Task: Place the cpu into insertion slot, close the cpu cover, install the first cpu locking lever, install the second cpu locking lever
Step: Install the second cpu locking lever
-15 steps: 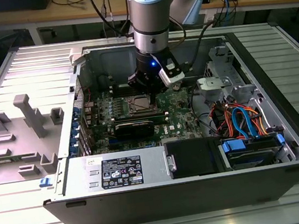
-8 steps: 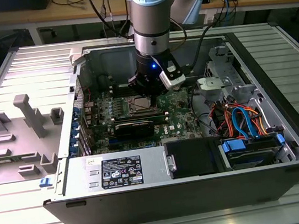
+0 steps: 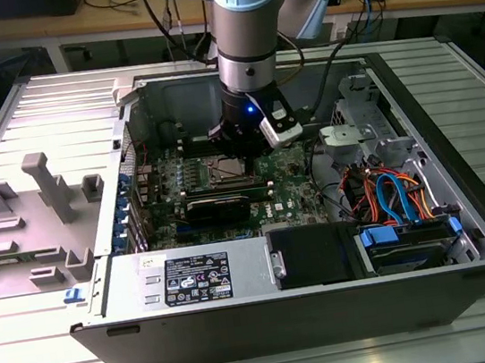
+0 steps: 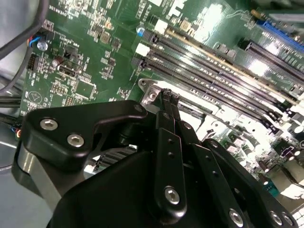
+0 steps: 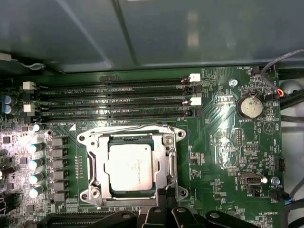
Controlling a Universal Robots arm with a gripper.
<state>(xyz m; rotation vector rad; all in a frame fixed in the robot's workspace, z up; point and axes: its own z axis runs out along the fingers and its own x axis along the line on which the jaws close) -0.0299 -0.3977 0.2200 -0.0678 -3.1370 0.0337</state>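
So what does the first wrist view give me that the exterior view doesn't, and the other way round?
Only the first wrist view looks straight down on the socket: the cpu sits in the insertion slot with the cpu cover framing it, beside four empty memory slots and a coin battery.

Only the exterior view takes in the open computer case, the power supply, the blue and orange cables and the arm above the board.

Both show the green motherboard, with the gripper at the socket's edge.
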